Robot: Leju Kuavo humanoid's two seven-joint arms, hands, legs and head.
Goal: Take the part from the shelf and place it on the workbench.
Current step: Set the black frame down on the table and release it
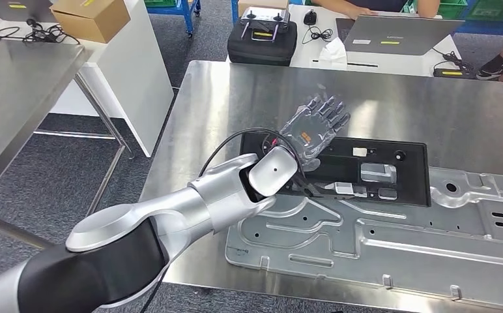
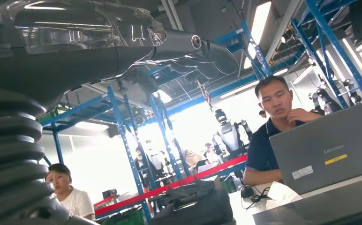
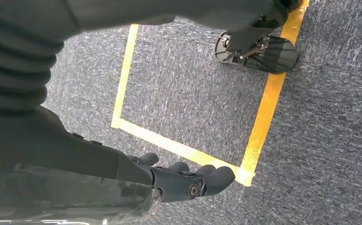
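A robotics workshop. Blue steel racking (image 2: 123, 136) rises behind the steel workbench (image 1: 392, 98), with humanoid robots (image 2: 228, 133) standing among it. Yellow floor tape (image 3: 263, 108) marks carpet.

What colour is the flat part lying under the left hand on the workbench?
Black, with silver inserts; the black part shows best in the head view, below the left hand.

Head view looks down on the workbench (image 1: 431, 98); wrist views face ceiling and floor (image 3: 320, 140).
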